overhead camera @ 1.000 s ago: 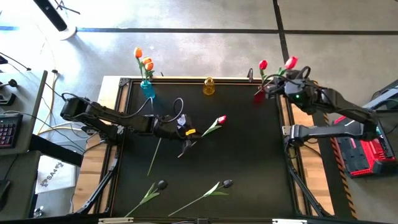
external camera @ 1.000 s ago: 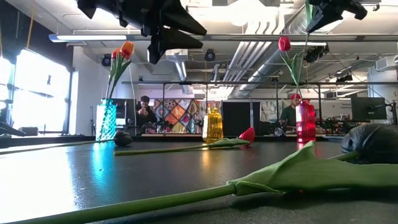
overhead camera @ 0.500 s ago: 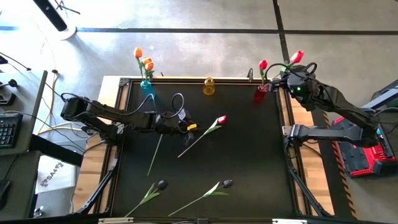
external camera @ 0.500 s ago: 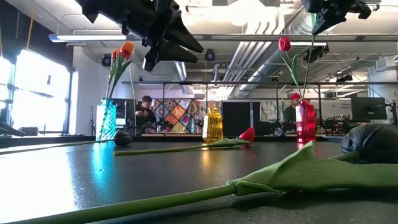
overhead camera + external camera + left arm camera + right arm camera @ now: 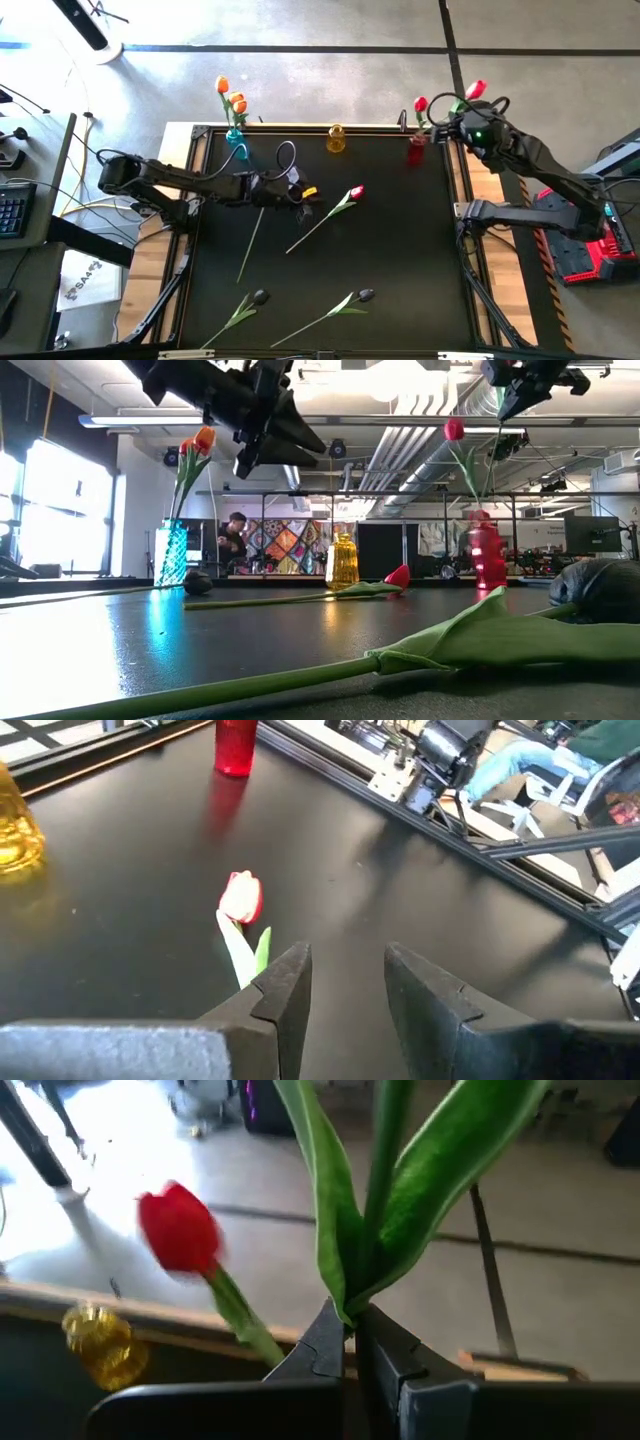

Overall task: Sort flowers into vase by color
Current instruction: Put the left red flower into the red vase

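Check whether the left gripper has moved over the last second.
Yes. In the high view the left gripper has shifted a little toward the table's vase side, still beside the red tulip lying mid-table, which stayed put.

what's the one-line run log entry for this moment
right gripper: shut on red tulip above red vase | left gripper: open, above loose red tulip

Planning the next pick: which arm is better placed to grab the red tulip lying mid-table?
Left. Its open hand hovers right beside the red tulip, while the right hand is shut on a tulip stem over the red vase.
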{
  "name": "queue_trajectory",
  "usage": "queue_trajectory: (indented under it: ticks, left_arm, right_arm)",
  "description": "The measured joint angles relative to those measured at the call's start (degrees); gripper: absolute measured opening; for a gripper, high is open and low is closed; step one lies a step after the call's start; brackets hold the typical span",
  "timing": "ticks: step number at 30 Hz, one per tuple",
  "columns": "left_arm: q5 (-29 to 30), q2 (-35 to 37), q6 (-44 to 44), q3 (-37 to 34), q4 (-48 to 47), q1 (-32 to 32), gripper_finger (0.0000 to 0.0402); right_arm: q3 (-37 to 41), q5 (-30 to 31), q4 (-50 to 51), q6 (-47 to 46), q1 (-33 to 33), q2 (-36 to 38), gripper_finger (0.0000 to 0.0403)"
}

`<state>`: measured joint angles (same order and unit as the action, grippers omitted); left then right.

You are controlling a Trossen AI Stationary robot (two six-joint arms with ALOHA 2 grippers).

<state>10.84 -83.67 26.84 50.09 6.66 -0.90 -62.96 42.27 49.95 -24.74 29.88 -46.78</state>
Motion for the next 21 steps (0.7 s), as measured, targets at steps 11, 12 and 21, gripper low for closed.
queue_trajectory:
  ticks: [11, 12, 21]
  left_arm:
    - [-0.45, 0.01, -0.95, 0.02, 0.50, -1.41, 0.0117]
    - [-0.43, 0.01, -0.95, 0.02, 0.50, -1.41, 0.0117]
    - [-0.22, 0.01, -2.97, 0.02, 0.48, -1.80, 0.0117]
  right_arm:
    - [0.00, -3.22, 4.32, -2.00, 0.51, -2.39, 0.0000]
    - [0.00, -3.29, 4.35, -2.00, 0.51, -2.31, 0.0000]
    - [0.00, -3.61, 4.91, -1.42, 1.87, -3.20, 0.0000]
